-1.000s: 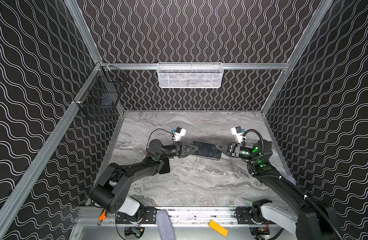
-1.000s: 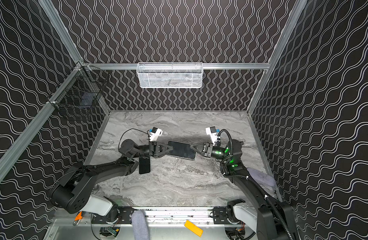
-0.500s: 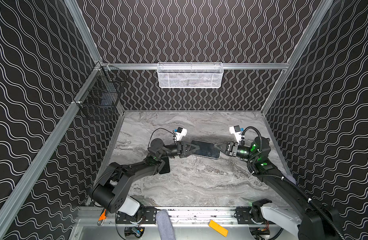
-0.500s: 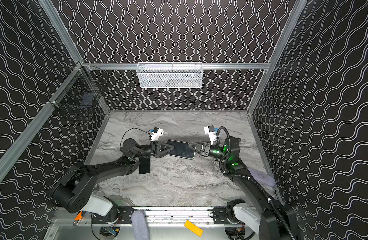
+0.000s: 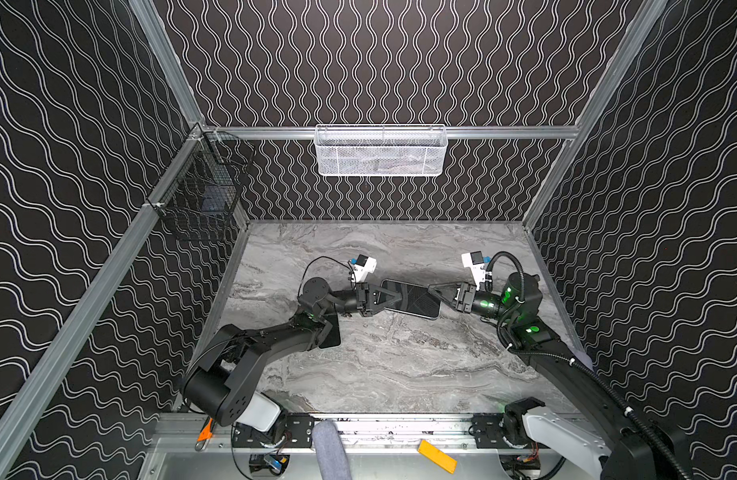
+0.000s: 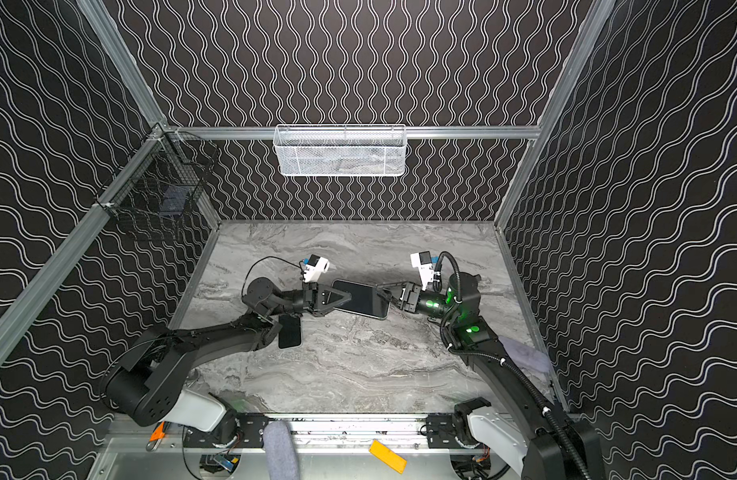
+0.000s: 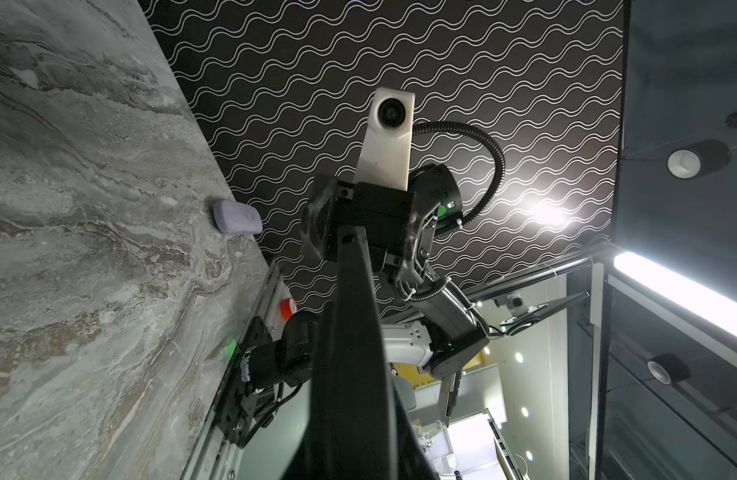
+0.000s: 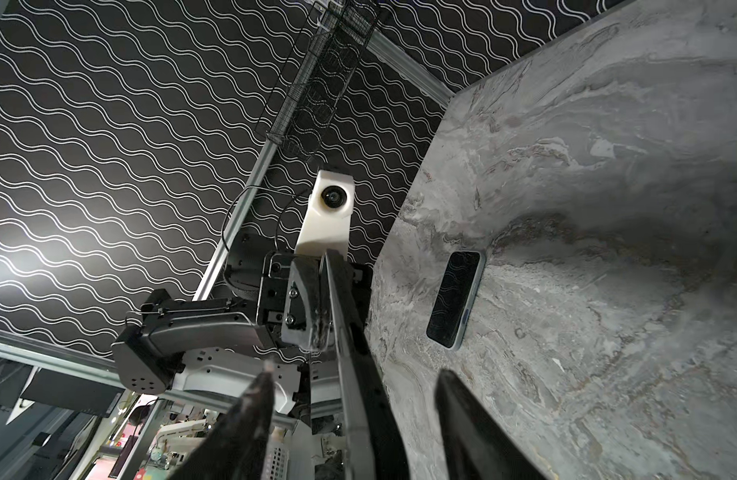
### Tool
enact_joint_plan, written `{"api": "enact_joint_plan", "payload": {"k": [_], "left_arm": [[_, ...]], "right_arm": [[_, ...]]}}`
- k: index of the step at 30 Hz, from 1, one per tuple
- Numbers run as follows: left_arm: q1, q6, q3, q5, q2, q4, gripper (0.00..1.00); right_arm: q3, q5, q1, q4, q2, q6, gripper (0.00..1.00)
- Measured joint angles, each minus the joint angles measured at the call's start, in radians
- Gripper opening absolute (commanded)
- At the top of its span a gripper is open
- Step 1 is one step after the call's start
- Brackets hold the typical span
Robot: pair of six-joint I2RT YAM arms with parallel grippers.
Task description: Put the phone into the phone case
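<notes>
Currently my left jaws pinch the phone case (image 5: 416, 301), held over the middle of the tabletop (image 5: 400, 365).
Those left jaws are pressed onto one short end of the case, where the phone's glossy screen faces up in a top view. My right jaws stand spread at the opposite end, a finger (image 8: 250, 415) on each side of the case's edge with a gap between. Another phone (image 6: 290, 332) lies flat near the tabletop's left edge, partly under my left arm, apart from the case.
</notes>
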Motion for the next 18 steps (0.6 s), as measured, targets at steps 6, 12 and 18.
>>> {"api": "enact_joint_plan", "payload": {"k": [6,12,18], "left_arm": [[0.0,-0.051,-0.006,-0.01,0.038,0.076,0.03],[0.0,-0.08,-0.004,-0.023,0.061,0.128,0.03],[-0.011,-0.077,0.009,-0.026,0.066,0.124,0.03]], "right_arm": [[-0.053,0.03,-0.042,-0.01,-0.092,0.002,0.83],[-0.092,-0.039,-0.047,0.006,-0.097,0.013,0.83],[-0.126,-0.097,-0.028,0.094,-0.043,0.072,0.62]]}}
